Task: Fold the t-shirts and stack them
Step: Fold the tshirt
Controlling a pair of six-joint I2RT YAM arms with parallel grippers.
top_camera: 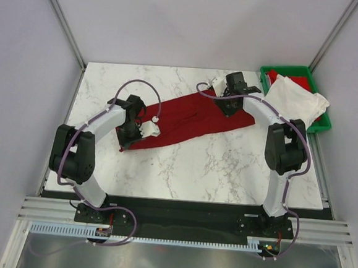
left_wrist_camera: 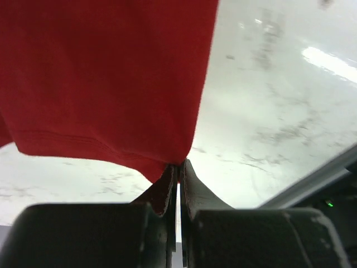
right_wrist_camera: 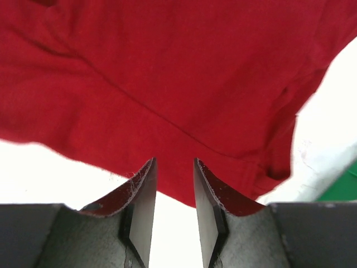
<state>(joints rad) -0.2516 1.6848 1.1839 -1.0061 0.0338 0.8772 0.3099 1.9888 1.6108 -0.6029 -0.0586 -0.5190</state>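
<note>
Top external shows one red t-shirt on table, one off-white t-shirt.

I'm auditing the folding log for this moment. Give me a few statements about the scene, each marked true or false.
1. The left gripper is shut on a corner of the dark red t-shirt. True.
2. The right gripper is clamped shut. False: its fingers stand apart with a clear gap between them.
3. The off-white t-shirt rests on the green bin. True.
4. The dark red t-shirt is folded into a neat square. False: it lies stretched in a long slanting band across the marble table.
</note>
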